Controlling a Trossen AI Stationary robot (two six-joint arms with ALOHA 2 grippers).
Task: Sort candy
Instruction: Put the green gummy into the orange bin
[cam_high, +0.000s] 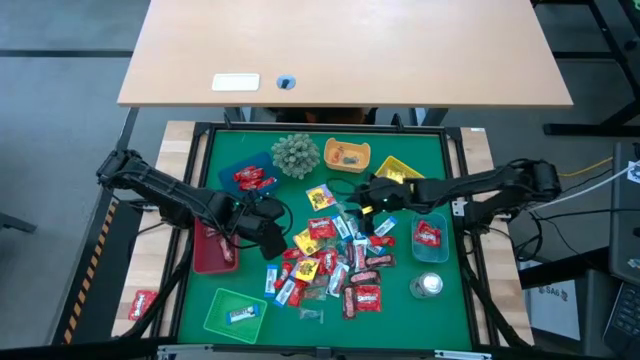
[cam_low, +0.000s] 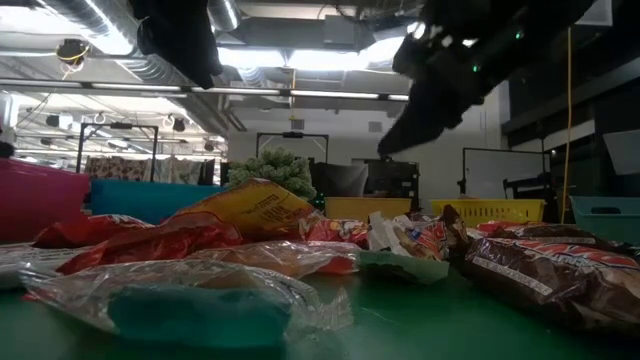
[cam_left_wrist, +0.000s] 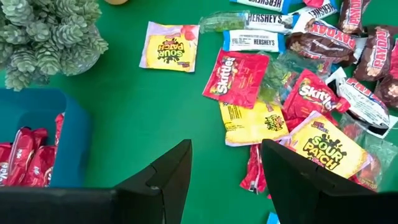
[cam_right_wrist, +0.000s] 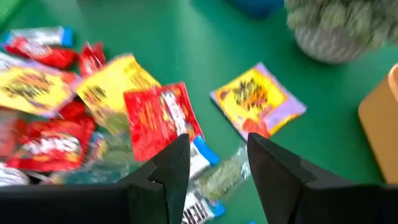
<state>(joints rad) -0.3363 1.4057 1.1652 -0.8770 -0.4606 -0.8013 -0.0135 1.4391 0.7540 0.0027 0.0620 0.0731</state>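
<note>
The candy (cam_high: 335, 255) lies heaped in the middle of the green mat: red Skittles (cam_left_wrist: 235, 76), yellow Sour Patch (cam_left_wrist: 169, 46), blue-white Hershey's (cam_left_wrist: 254, 40) and brown bars. My left gripper (cam_high: 268, 236) hovers open at the pile's left edge, its fingers (cam_left_wrist: 227, 177) empty above bare mat beside a yellow packet (cam_left_wrist: 252, 121). My right gripper (cam_high: 366, 196) hovers open over the pile's far right part. In its wrist view, its own fingers (cam_right_wrist: 217, 162) stand above a red packet (cam_right_wrist: 160, 118) and a blue-white one (cam_right_wrist: 202, 155). Both hang clear of the pile in the low view.
Trays ring the pile: blue with red sweets (cam_high: 250, 176), orange (cam_high: 347, 154), yellow (cam_high: 400, 168), dark red (cam_high: 213, 248), green (cam_high: 235, 313), light blue (cam_high: 430, 238). A spiky plant ball (cam_high: 295, 155) stands at the far side, a silvery can (cam_high: 429, 285) near right. One red packet (cam_high: 142, 303) lies off the mat.
</note>
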